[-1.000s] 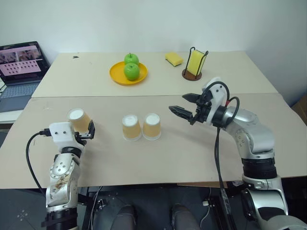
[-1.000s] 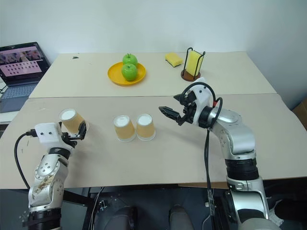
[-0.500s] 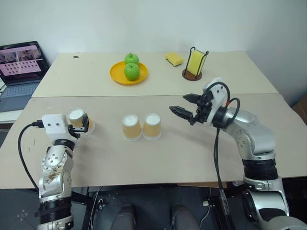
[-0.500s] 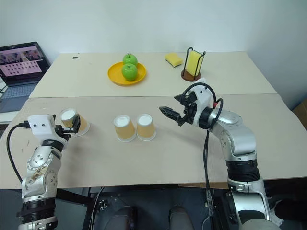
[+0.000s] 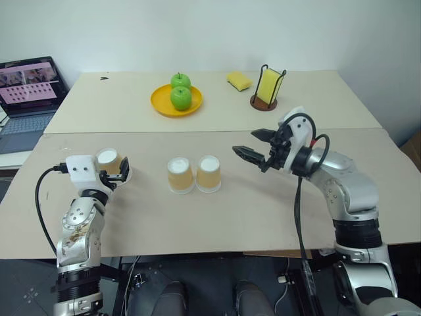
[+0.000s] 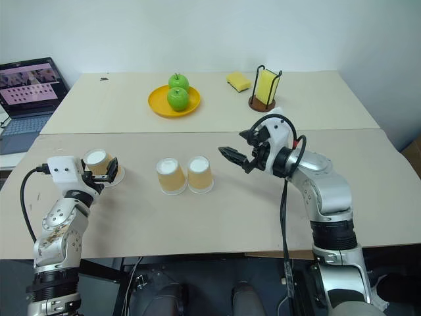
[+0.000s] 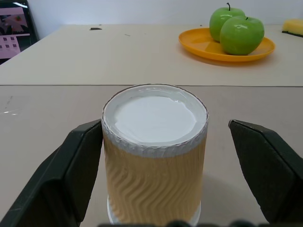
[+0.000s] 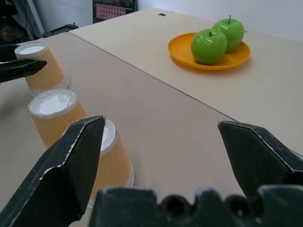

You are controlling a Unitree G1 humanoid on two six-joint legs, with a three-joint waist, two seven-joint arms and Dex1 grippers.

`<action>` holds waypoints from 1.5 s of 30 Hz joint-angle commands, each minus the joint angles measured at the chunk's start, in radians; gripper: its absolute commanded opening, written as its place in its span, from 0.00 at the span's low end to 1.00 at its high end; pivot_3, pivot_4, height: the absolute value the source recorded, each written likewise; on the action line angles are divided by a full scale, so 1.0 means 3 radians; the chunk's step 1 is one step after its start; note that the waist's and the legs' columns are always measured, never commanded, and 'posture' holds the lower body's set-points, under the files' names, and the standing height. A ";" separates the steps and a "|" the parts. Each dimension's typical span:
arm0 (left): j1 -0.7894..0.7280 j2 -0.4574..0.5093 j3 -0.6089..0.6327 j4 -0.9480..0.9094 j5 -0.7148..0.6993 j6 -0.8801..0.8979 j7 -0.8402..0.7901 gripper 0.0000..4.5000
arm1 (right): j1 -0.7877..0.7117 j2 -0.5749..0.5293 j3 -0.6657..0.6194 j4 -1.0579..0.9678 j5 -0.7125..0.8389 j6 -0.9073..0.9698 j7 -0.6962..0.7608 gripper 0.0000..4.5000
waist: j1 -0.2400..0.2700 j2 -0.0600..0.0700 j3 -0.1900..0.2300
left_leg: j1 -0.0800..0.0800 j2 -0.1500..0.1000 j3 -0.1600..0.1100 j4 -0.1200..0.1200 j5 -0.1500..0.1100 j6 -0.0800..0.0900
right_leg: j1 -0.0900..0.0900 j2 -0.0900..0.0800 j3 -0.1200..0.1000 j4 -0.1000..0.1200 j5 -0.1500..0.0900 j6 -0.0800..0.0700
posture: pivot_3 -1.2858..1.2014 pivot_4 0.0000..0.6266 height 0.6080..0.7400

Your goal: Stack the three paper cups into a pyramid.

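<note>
Beige tabletop (image 5: 263,217), three upside-down paper cups, none stacked yet.

Your third cup (image 7: 155,151) stands inverted on the table between the left gripper (image 7: 165,175) fingers: one finger touches its side, the other stands apart, so the jaws are not clamped on it. Well to its right, the cup pair (image 5: 194,174) sits side by side, touching. Beyond the pair, your right gripper (image 5: 248,146) hovers with jaws spread wide, holding nothing. Behind them all, the yellow plate (image 5: 160,104) carries two green apples (image 5: 180,97).

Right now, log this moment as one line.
left gripper: fingers open around upside-down third cup | right gripper: open, empty | base cups: side by side | pyramid: not built
</note>
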 commanded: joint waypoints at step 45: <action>-0.3550 0.0835 -0.1248 0.3297 -0.0057 0.0041 -0.4462 0.57 | 0.0705 0.0293 -0.0142 -0.0270 -0.0216 -0.0130 -0.1114 1.00 | -0.0029 -0.0003 0.0004 | -0.0018 0.0000 -0.0004 0.0005 0.0001 0.0001 | -0.0010 0.0004 -0.0007 0.0001 -0.0001 0.0002 | 0.52 0.24 0.94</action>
